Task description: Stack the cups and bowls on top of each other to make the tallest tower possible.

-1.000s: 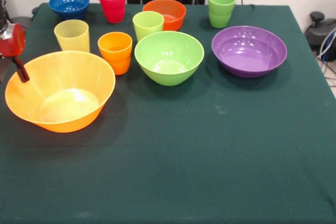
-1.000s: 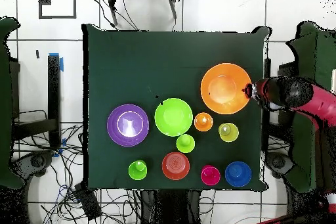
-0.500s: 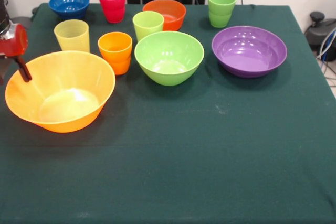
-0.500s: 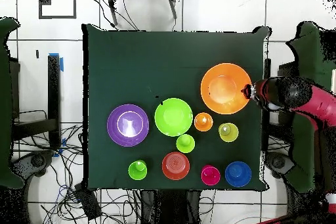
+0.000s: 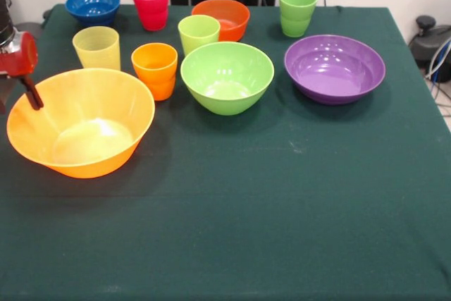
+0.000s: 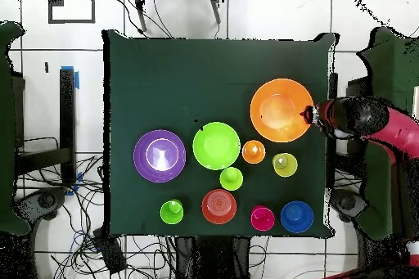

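Jaws at the large orange bowl's (image 5: 81,123) rim: grip hard to judge.
Gripper (image 5: 31,98) sits at frame left, its one dark visible finger against the rim; whether it clamps cannot be told. Arm is cut off by the frame edge. Cups and bowls stand unstacked on the green tablecloth (image 5: 282,202); cables crowd the tiled floor (image 6: 270,14).

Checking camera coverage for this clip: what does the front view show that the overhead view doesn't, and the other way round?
Only the front view shows the depth of the bowls and the height of the cups, and the hand reaching down to the large orange bowl at its rim. Only the overhead view shows the whole green table, the tiled floor around it, most of the cables and the red arm beside the table. Both show all ten pieces apart, nothing stacked.
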Controlling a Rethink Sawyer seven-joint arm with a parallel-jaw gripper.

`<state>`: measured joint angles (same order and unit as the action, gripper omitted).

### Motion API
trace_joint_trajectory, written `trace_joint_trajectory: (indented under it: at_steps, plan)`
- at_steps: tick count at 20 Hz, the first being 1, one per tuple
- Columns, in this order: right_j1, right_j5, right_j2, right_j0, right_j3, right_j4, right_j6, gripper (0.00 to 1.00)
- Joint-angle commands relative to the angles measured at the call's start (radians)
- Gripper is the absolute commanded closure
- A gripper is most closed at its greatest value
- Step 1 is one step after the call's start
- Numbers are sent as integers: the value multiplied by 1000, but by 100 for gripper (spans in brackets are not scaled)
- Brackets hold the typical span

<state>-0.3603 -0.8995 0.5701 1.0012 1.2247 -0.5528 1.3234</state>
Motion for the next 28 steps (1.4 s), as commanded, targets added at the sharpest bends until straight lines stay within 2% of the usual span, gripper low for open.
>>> trace_joint_trajectory:
  at_steps: [1, 6, 21, 28]
  plan:
    - [23, 64, 17, -2, 61, -67, -197, 100]
    - [21, 69, 22, 1, 67, -71, -213, 100]
    - [7, 71, 15, -2, 80, -61, -173, 100]
    - [-72, 101, 15, -27, 109, -63, -121, 100]
